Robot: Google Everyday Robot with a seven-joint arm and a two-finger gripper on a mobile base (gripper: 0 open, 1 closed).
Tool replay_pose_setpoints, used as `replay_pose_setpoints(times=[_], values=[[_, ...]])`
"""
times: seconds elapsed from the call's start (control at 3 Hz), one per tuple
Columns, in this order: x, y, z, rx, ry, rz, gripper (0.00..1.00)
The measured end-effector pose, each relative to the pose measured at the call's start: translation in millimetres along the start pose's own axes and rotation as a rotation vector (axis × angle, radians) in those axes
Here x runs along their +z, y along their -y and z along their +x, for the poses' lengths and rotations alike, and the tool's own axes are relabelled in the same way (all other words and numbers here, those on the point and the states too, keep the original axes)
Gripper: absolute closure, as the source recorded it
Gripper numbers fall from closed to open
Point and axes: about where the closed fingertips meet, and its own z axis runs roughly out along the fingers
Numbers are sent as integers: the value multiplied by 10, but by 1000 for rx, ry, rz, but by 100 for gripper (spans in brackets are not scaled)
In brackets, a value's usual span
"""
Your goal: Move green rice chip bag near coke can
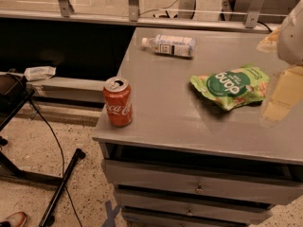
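Note:
The green rice chip bag (232, 86) lies on the right part of the grey table top (165, 108), its logo facing up. The coke can (117, 101) stands upright at the table's front left corner, well to the left of the bag. My gripper (280, 96) shows as a pale yellowish shape at the right edge of the view, right next to the bag's right end. Whether it touches the bag cannot be told.
A clear plastic bottle with a white label (169, 45) lies on its side at the back of the table. Drawers (199, 186) sit below the table top. A black stand and cables (57, 174) are on the floor to the left.

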Motion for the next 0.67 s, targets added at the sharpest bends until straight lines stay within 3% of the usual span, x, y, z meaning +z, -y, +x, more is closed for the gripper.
replay_pose_setpoints(times=[0.33, 0.67], values=[[24, 39, 17, -1, -6, 3, 0], [267, 415, 182, -18, -66, 20, 0]])
